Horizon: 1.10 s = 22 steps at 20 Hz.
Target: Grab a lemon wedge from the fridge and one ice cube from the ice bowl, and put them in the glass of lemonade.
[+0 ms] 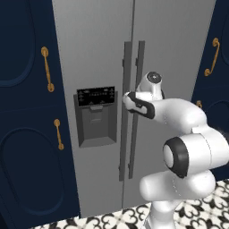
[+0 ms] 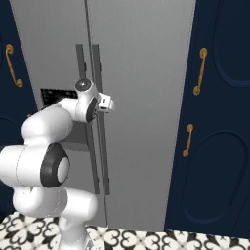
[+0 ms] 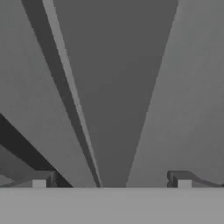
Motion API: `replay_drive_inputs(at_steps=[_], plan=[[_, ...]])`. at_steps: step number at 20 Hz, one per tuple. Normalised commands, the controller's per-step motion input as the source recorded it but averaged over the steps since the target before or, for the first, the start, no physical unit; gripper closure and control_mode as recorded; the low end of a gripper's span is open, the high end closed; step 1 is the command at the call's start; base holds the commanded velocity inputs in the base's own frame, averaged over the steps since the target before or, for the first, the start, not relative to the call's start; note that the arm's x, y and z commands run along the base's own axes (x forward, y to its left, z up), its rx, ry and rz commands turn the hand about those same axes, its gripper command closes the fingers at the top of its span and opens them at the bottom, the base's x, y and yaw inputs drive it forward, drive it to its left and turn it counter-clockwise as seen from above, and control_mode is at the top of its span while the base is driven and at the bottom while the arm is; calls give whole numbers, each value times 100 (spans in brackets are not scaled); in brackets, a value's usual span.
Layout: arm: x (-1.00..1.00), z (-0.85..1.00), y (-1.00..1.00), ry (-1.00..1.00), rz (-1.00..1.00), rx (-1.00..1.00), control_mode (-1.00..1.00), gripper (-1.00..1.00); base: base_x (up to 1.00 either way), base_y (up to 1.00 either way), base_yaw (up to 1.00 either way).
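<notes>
The tall grey fridge [image 1: 94, 53] [image 2: 146, 73] stands in front of me with both doors shut. Its two dark bar handles [image 1: 134, 134] [image 2: 100, 161] run side by side down the middle, and the black dispenser panel [image 1: 95, 96] sits on the left door. My gripper [image 3: 111, 180] is open at the handles at mid height. One dark bar [image 3: 113, 109] lies between its spread fingertips [image 3: 43, 179], which are not closed on it. The lemon wedge is hidden behind the shut doors. The ice bowl and the glass of lemonade are out of view.
Navy cabinets [image 1: 22, 147] [image 2: 215, 161] with gold handles [image 1: 47, 69] [image 2: 199, 71] flank the fridge on both sides. The floor has black-and-white patterned tiles [image 1: 120, 220] [image 2: 146, 239] under the base.
</notes>
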Motion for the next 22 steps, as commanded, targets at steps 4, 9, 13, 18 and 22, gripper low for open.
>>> replay_drive_inputs(at_steps=[4, 9, 13, 18, 22], plan=[[59, -13, 0, 6, 0, 0, -100, -100, 0, 0, 0], [34, -12, 0, 1, 0, 0, -100, -100, 0, 0, 0], [5, -26, 0, -12, 0, 5, -100, -100, 0, 0, 0], [21, -6, 0, -6, 0, 2, -100, -100, 0, 0, 0], [24, 3, 6, 0, 0, 0, -100, 100, 0, 0, 0]])
